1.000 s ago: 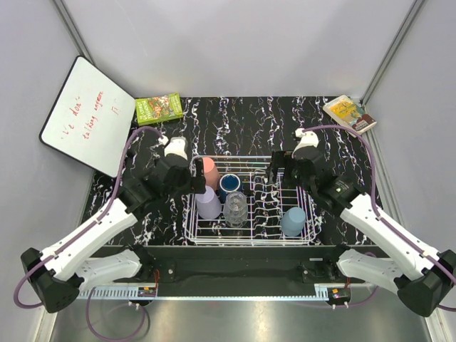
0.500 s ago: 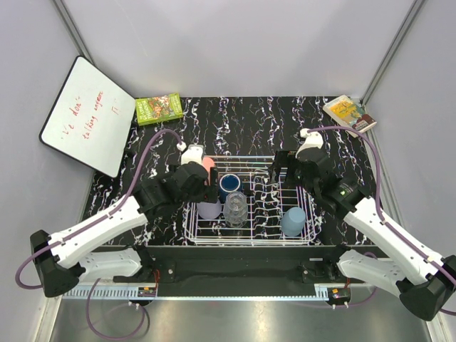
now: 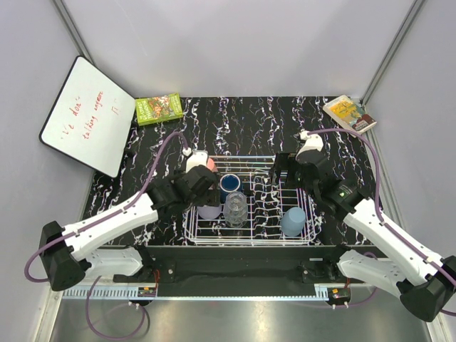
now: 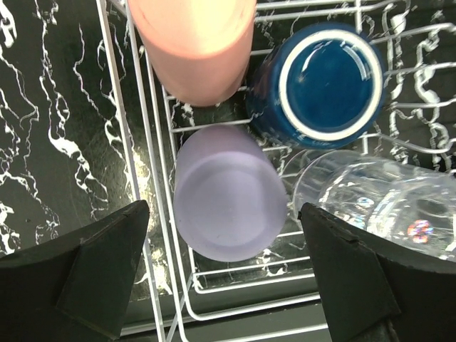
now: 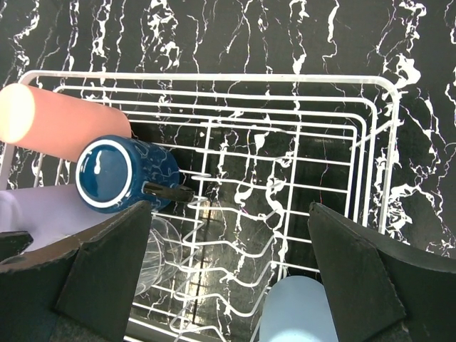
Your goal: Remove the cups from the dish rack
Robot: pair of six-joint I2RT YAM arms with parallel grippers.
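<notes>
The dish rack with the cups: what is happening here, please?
Two robot arms are unloading cups from the white dish rack. The left gripper hangs over the lavender cup, its fingers open on either side of it, not closed on it. The right gripper is open above the bare right part of the rack, holding nothing. The salmon-pink cup, the dark blue cup, a clear glass and the light blue cup are in the rack too.

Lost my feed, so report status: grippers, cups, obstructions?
Left gripper open, above lavender cup. Right gripper open, empty, over dish rack. No cup lifted. Rack's side wire close beside lavender cup, under left finger.
</notes>
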